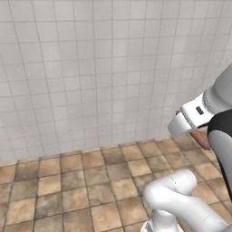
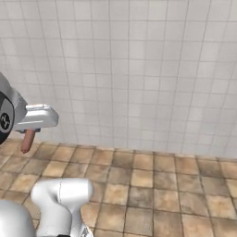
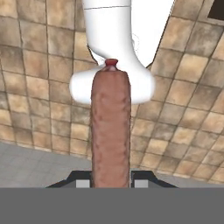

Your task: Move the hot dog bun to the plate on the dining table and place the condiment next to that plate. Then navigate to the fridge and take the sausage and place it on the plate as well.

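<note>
My gripper (image 3: pixel 110 181) is shut on the sausage (image 3: pixel 110 127), a slim reddish-brown cylinder with rounded ends that sticks straight out from between the two dark finger tips. In the left base view the sausage (image 1: pixel 200 137) hangs below the white hand at the right edge, above the floor. The right base view shows the sausage (image 2: pixel 28 140) pointing down from the gripper (image 2: pixel 30 131) at the far left. The hot dog bun, plate, dining table, condiment and fridge are out of view.
A white tiled wall (image 1: pixel 90 68) stands straight ahead and meets a brown tiled floor (image 1: pixel 81 181). The floor (image 2: pixel 162 194) is bare in front of the base. A dark shape (image 3: pixel 217 8) shows at a corner of the hand view.
</note>
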{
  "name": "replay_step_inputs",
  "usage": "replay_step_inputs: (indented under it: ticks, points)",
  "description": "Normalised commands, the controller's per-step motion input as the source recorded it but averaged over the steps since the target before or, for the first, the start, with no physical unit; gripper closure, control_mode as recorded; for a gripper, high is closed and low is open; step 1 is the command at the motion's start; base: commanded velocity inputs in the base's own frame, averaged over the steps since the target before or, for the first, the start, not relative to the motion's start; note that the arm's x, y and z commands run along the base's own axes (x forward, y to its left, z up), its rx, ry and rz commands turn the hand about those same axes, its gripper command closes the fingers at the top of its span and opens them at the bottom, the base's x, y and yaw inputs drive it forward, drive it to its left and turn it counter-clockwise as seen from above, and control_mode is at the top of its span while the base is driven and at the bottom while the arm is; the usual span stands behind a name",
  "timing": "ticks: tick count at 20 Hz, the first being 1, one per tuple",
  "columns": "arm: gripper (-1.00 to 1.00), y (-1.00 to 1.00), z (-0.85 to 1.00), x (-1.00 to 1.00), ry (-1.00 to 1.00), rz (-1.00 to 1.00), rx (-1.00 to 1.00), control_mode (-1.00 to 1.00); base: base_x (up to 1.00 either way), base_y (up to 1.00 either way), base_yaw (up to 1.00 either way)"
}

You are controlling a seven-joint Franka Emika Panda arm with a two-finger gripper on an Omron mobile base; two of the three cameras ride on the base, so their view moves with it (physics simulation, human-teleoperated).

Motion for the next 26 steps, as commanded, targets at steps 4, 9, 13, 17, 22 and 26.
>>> replay_step_inputs:
  ticks: [4,9,13,17,22,26]
  points:
    - [1.00,0.00,0.00,0.00,0.00,0.00,0.00,1.00,0.86,0.01,0.44]
    - [1.00,0.00,0.00,0.00,0.00,0.00,0.00,1.00,0.70,0.00,0.69]
    - [1.00,0.00,0.00,0.00,0.00,0.00,0.00,1.00,0.63,0.00,0.81]
    - [1.00,0.00,0.00,0.00,0.00,0.00,0.00,1.00,0.73,0.00,0.81]
    - [1.00,0.00,0.00,0.00,0.00,0.00,0.00,1.00,0.92,-0.03,0.70]
    - [1.00,0.00,0.00,0.00,0.00,0.00,0.00,1.00,0.95,-0.19,0.58]
